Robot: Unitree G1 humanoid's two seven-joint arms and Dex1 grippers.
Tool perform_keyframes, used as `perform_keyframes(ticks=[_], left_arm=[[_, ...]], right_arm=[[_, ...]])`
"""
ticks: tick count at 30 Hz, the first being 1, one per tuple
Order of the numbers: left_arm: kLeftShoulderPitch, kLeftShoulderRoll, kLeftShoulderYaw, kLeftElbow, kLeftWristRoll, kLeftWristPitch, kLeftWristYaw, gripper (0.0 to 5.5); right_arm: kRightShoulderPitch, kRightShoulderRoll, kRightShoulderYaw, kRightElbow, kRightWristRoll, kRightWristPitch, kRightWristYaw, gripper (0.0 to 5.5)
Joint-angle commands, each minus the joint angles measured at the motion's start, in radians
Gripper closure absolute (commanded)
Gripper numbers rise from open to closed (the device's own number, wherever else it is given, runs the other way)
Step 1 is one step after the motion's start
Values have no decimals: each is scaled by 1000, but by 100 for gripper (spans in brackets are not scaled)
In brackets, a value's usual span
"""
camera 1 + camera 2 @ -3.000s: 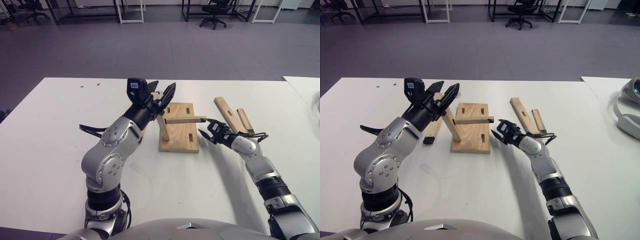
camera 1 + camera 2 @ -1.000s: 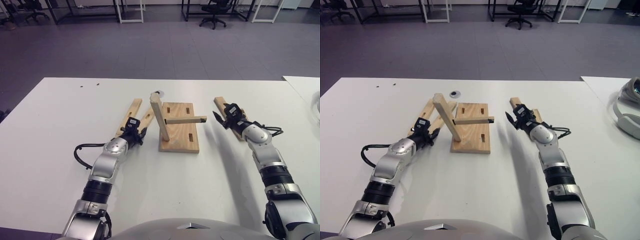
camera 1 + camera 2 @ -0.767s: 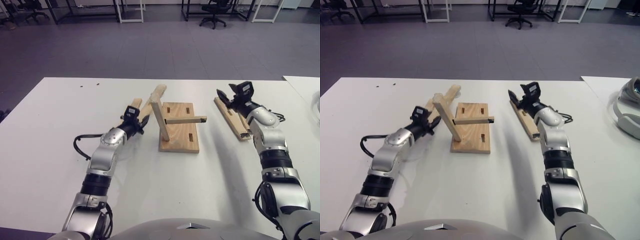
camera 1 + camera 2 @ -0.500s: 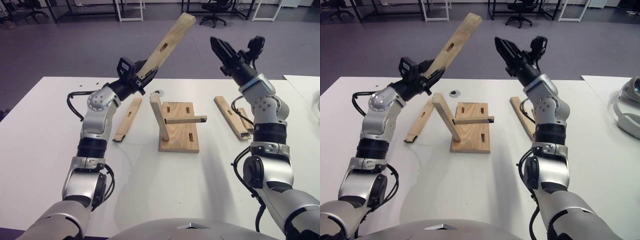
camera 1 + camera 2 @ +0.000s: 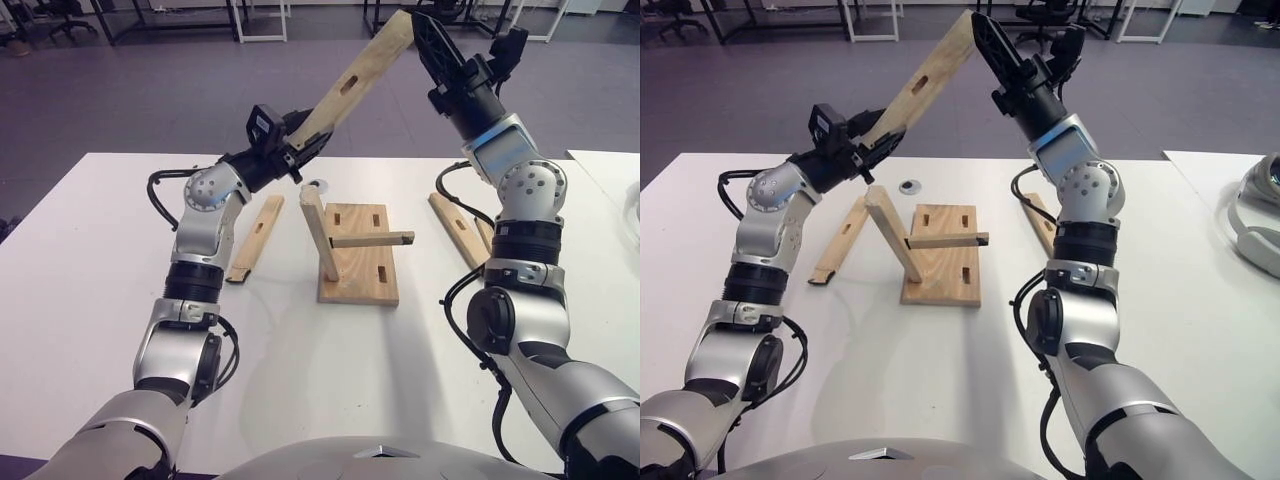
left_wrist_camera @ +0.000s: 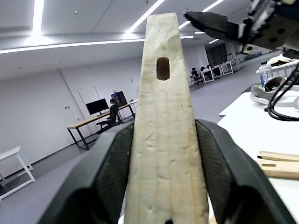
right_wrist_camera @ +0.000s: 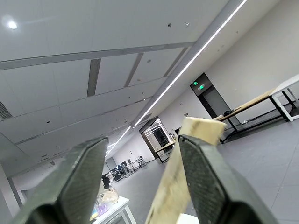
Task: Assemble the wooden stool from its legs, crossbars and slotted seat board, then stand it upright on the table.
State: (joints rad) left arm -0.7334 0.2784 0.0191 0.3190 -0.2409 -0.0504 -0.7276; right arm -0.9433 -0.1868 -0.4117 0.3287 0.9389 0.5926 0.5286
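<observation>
Pinches the raised leg (image 5: 365, 62) by its low end in the left claw (image 5: 300, 145), pads pressed on two opposite sides, seen close in the left wrist view. Holds it in the air above the far edge of the surface (image 5: 100, 300). Long axis: slanting up from the left claw toward the robot's right, mortise hole about midway along it.

Has the right claw (image 5: 990, 40) part open, up at the leg's top end. In the right wrist view that end sits between the two fingers, close to one. Cannot tell if touching. Right arm nearer the top end, left already on the low end. Probably a handover or a two-claw regrip: needs the right claw closing across the leg's end, square to its long axis, before the left lets go.

Mid-surface: seat board (image 5: 365, 285), flat, slots up.
- Near-left slot: standing leg (image 5: 320, 235), leaning toward the far-left corner.
- From that leg: crossbar (image 5: 375, 240), level, pointing toward the right edge, free end unsupported.
- Other three slots: empty.

Left of the board: flat leg (image 5: 255, 235), apart from it. Right of the board: spare leg (image 5: 462, 240), partly behind the right arm. Small disc (image 5: 318, 185) just past the board, toward the far edge.

Stool far from done: one leg seated.
</observation>
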Motion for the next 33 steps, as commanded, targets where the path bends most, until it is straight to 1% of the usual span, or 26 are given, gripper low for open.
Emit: perform_keyframes(ticks=[1, 7, 14, 23, 25, 26, 29, 30, 33], left_arm=[[-24, -7, 11, -1, -23, -15, -9, 343], [-4, -8, -23, -45, -37, -39, -81, 343], [1, 12, -59, -23, 2, -113, -125, 343], [-16, 49, -100, 49, 80, -229, -145, 343], [-18, 51, -106, 60, 103, -242, -126, 343], [-20, 52, -106, 70, 113, -238, -109, 303], [-23, 58, -98, 104, 157, -228, -44, 251], [-17, 58, -83, 106, 162, -209, -12, 241], [56, 57, -35, 28, 146, -133, 88, 177]], right_arm=[[24, -5, -18, -12, 6, 1, -22, 270], [-5, 17, -21, 10, 25, 22, -33, 270], [-10, 11, -27, 13, 63, 78, -48, 270], [20, 0, -40, -13, 74, 115, -110, 442], [27, 0, -49, -12, 68, 100, -126, 446], [40, -4, -63, -17, 68, 89, -141, 447], [129, -18, -117, -73, 71, 55, -191, 450], [184, -22, -140, -119, 72, 51, -219, 450], [374, -12, -197, -304, 120, 85, -336, 450]])
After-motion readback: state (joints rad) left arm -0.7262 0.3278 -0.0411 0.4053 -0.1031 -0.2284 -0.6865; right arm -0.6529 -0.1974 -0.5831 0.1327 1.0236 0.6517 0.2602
